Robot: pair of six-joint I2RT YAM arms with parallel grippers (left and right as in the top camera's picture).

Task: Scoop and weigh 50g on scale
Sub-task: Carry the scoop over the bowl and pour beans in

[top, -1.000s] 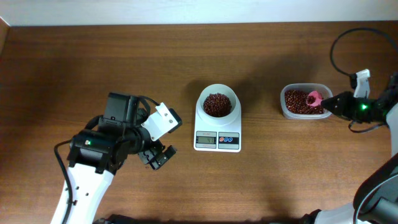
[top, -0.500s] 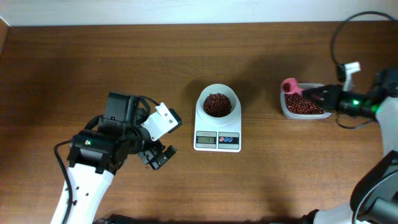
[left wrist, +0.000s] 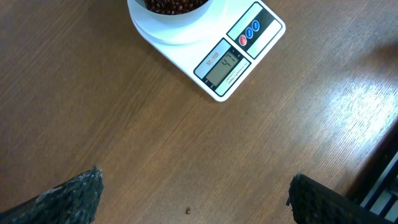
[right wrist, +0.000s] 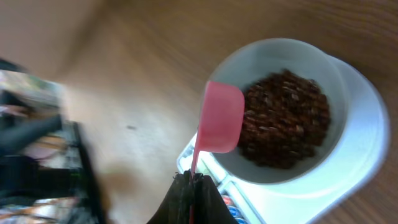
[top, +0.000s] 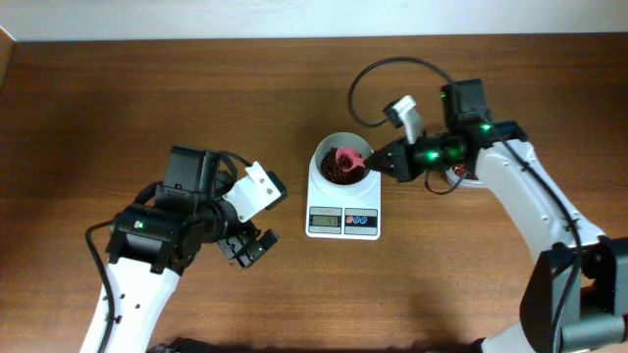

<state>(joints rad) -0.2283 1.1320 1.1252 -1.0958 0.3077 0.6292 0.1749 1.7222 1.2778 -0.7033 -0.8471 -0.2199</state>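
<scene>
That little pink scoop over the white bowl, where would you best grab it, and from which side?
Grip the pink scoop by the end of its thin handle, coming from the side away from the cup. The handle is narrow and straight, so it fits between two fingers; the right gripper is shut on it there. The wide cup must stay free for scooping.

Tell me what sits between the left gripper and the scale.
Only bare wooden table lies between the left gripper and the scale, as the overhead view shows.

The display (left wrist: pixel 222 64) on the scale (left wrist: pixel 264 28) shows digits large enough to read in the left wrist view.
</scene>
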